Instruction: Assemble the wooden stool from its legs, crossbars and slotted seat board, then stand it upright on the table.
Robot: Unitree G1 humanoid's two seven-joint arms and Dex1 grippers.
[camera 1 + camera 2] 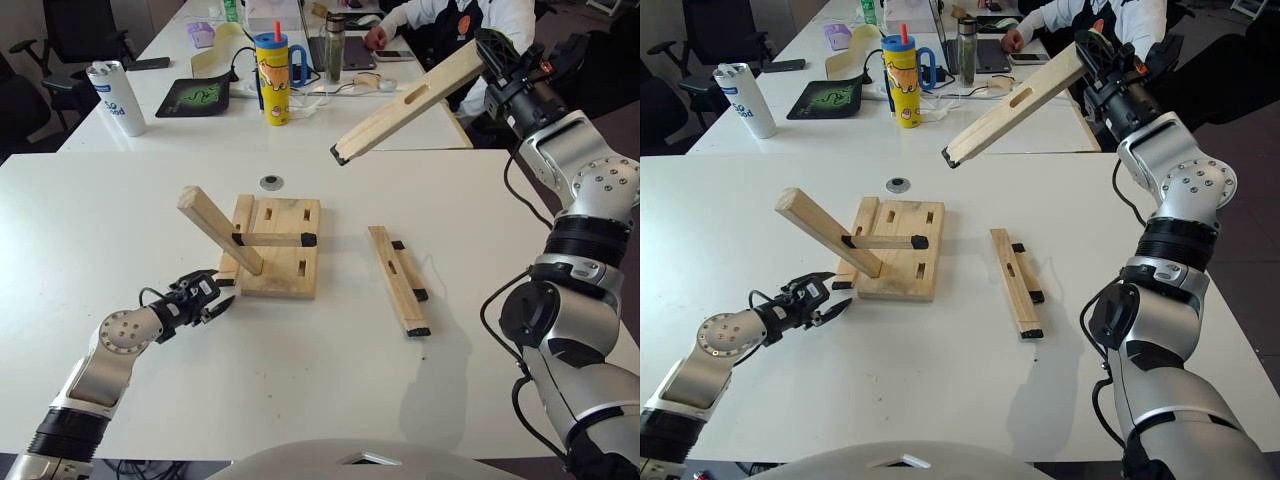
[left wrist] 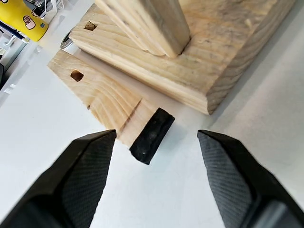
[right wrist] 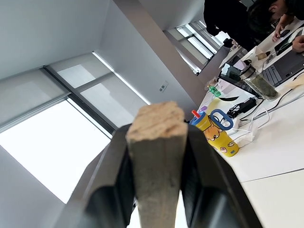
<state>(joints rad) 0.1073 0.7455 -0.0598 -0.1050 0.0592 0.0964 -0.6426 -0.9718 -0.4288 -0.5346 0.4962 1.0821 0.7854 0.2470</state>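
The slotted seat board (image 1: pixel 282 247) lies flat on the white table, with one wooden leg (image 1: pixel 221 230) rising tilted from it and a black-tipped crossbar (image 1: pixel 276 240) joined to that leg. A second leg (image 2: pixel 97 92) with a black end cap lies flat beside the board's left edge. My left gripper (image 1: pixel 213 298) sits low on the table just in front of that cap, open, with the cap between its fingers (image 2: pixel 78 178). My right gripper (image 1: pixel 487 52) is held high at the back right, shut on a slotted leg (image 1: pixel 405 103) that slopes down to the left. Two more pieces (image 1: pixel 400 278) lie right of the board.
A round metal grommet (image 1: pixel 270 182) sits in the table behind the board. The far table holds a yellow cup (image 1: pixel 274 68), a white can (image 1: pixel 118 98), a green mat and a laptop; a seated person is beyond. Open table surface lies at the front and left.
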